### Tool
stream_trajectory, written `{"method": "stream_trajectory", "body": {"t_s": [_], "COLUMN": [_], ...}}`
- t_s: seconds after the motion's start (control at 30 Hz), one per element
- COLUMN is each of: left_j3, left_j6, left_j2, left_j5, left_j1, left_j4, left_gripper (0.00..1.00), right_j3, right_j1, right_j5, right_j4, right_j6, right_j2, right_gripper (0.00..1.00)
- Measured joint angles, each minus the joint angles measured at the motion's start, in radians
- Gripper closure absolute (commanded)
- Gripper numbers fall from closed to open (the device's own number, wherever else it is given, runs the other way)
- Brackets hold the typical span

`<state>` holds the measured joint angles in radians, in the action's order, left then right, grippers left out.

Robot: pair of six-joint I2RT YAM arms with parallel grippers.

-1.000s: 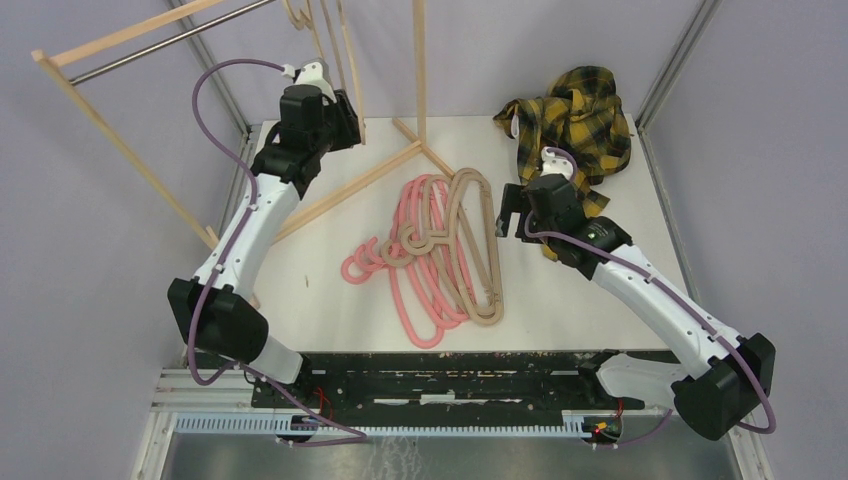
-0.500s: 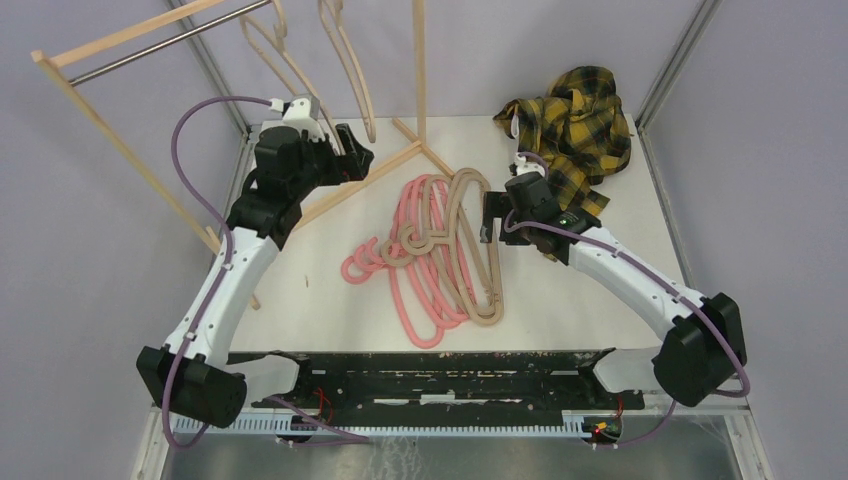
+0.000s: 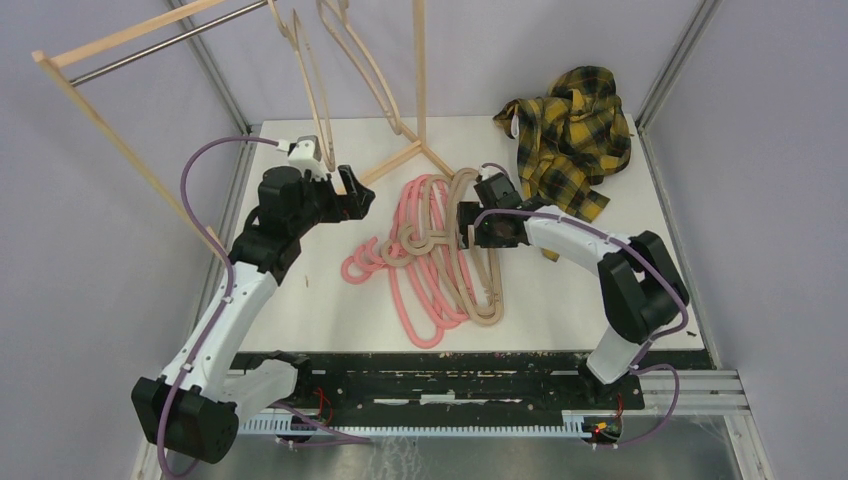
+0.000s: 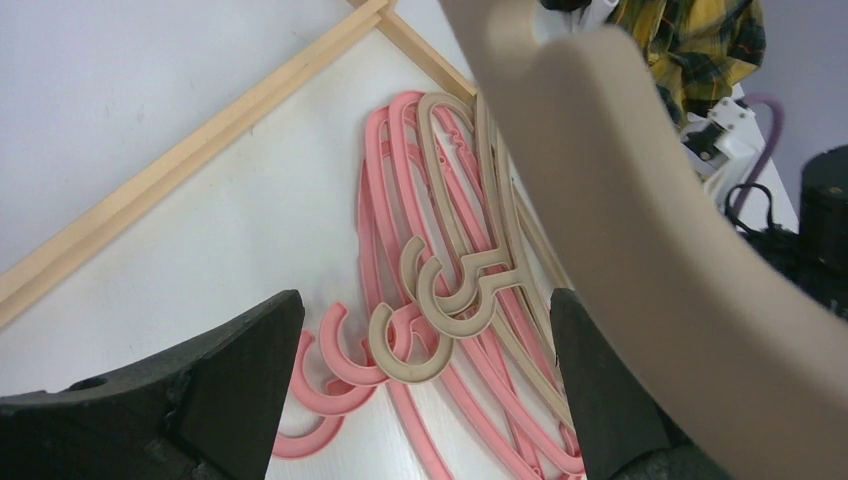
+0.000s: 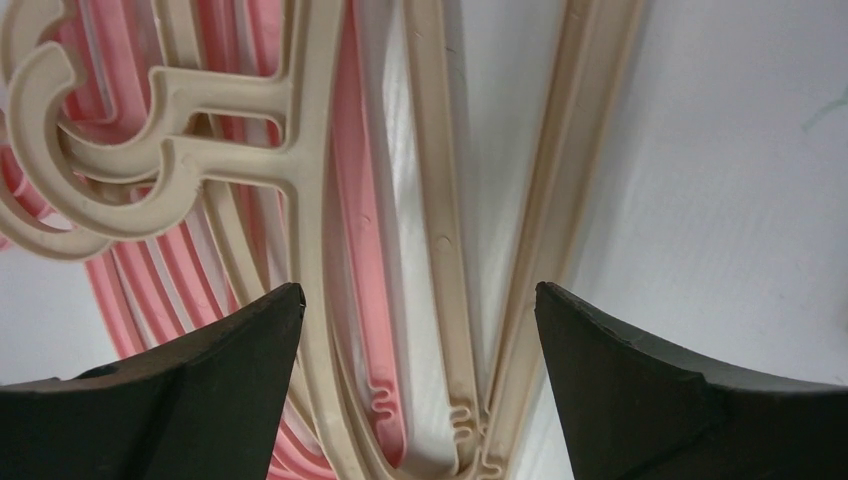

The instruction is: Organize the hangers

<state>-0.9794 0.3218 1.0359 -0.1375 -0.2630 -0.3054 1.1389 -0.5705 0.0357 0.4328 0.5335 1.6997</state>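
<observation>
Right, the white table is carrying almost everything. The wooden rack is standing over its far-left corner, with a foot bar running diagonally across the tabletop toward the far edge. The metal rail is sitting up top. The yellow plaid shirt is lying crumpled at the far-right corner.

The hanger pile is lying mid-table. Its pink hangers are lying on the left side and its tan hangers on the right. Their hooks are bunching together and pointing at the left edge.

Two hung hangers are dangling from the rail. One is showing as a blurred tan band close to the left wrist lens.

The left gripper is hovering by the foot bar, left of the pile, with its jaws spread wide and gripping nothing. The right gripper is sitting low at the pile's right side. Its jaws are wide and straddling the tan bars, not clamping them. I can't tell whether it's touching them.
</observation>
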Motion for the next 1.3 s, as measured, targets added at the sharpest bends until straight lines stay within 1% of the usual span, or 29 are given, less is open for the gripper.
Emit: {"method": "stream_trajectory", "body": {"t_s": [0.13, 0.3, 0.37, 0.43, 0.47, 0.6, 0.73, 0.77, 0.8, 0.83, 0.87, 0.9, 1.03, 1.13, 1.2, 1.3], "left_j3": [0.068, 0.166, 0.198, 0.216, 0.219, 0.220, 0.222, 0.224, 0.227, 0.230, 0.234, 0.236, 0.237, 0.238, 0.241, 0.253], "left_j6": [0.001, 0.002, 0.002, 0.002, 0.002, 0.003, 0.003, 0.003, 0.003, 0.003, 0.003, 0.003, 0.003, 0.013, 0.030, 0.058], "left_j2": [-0.045, -0.060, -0.062, -0.067, -0.070, -0.100, -0.124, -0.127, -0.130, -0.134, -0.136, -0.136, -0.136, -0.137, -0.137, -0.137], "left_j5": [-0.011, -0.023, -0.023, -0.023, -0.023, -0.023, -0.023, -0.023, -0.023, -0.023, -0.023, -0.024, -0.028, -0.034, -0.050, -0.064], "left_j1": [0.000, 0.000, 0.000, 0.000, 0.000, 0.000, 0.000, 0.000, 0.000, 0.000, 0.000, 0.000, 0.000, -0.001, -0.003, -0.026], "left_j4": [0.020, 0.032, 0.030, 0.029, 0.029, 0.031, 0.031, 0.031, 0.031, 0.031, 0.031, 0.028, 0.028, 0.029, 0.034, 0.061], "left_gripper": [0.01, 0.01, 0.01, 0.01, 0.01, 0.01, 0.01, 0.01, 0.01, 0.01, 0.01, 0.01, 0.01, 0.01, 0.01, 0.01], "right_j3": [0.043, 0.093, 0.138, 0.188, 0.212, 0.275, 0.280, 0.280, 0.280, 0.280, 0.280, 0.280, 0.280, 0.279, 0.270, 0.226], "right_j1": [-0.011, -0.025, -0.027, -0.028, -0.028, -0.028, -0.028, -0.028, -0.028, -0.028, -0.028, -0.028, -0.028, -0.028, -0.027, -0.026], "right_j5": [-0.028, -0.044, -0.045, -0.045, -0.043, -0.042, -0.031, -0.026, -0.022, -0.016, -0.012, -0.009, 0.003, 0.007, 0.007, -0.006], "right_j4": [-0.028, -0.043, -0.045, -0.052, -0.051, -0.060, -0.054, -0.053, -0.053, -0.053, -0.053, -0.055, -0.051, -0.055, -0.060, -0.067], "right_j6": [0.002, 0.008, 0.010, 0.010, 0.011, 0.019, 0.026, 0.027, 0.027, 0.028, 0.027, 0.031, 0.038, 0.046, 0.057, 0.098], "right_j2": [0.060, 0.097, 0.129, 0.170, 0.193, 0.269, 0.303, 0.306, 0.308, 0.309, 0.310, 0.310, 0.312, 0.310, 0.297, 0.229], "right_gripper": [0.13, 0.16, 0.22, 0.31, 0.34, 0.42, 0.44, 0.46, 0.50, 0.58, 0.72, 0.80, 0.94, 0.99, 0.99, 0.99]}}
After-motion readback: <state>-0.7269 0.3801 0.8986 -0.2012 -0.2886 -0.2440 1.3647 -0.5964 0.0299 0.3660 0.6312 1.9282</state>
